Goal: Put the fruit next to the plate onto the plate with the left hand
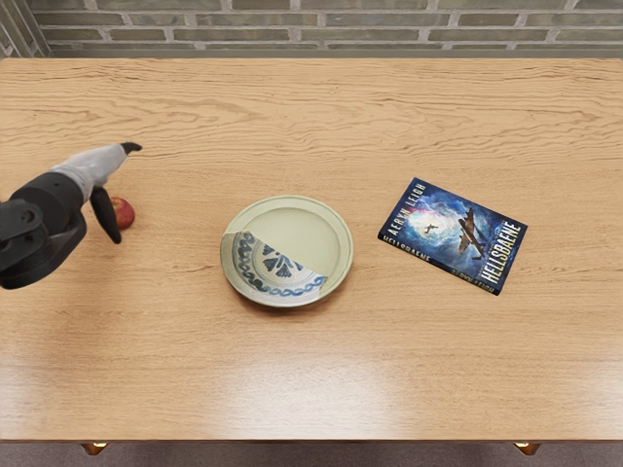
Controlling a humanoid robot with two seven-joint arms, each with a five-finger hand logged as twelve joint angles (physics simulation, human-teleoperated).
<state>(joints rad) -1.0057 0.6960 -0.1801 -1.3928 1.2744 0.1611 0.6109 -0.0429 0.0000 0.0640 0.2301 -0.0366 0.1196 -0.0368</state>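
A small red fruit (124, 212) lies on the table left of the plate (336, 243), about a hand's width away from its rim. The plate is pale green with a blue-and-white patterned patch on its lower left part and holds nothing. My left hand (109, 190) comes in from the left edge and hovers just over the fruit, partly covering its left side. Its fingers are spread, one pointing up and right, the thumb hanging down beside the fruit. The hand holds nothing.
A blue paperback book (453, 234) lies flat to the right of the plate. The wooden table (311, 370) ends at a brick wall at the back, and its front edge runs along the bottom.
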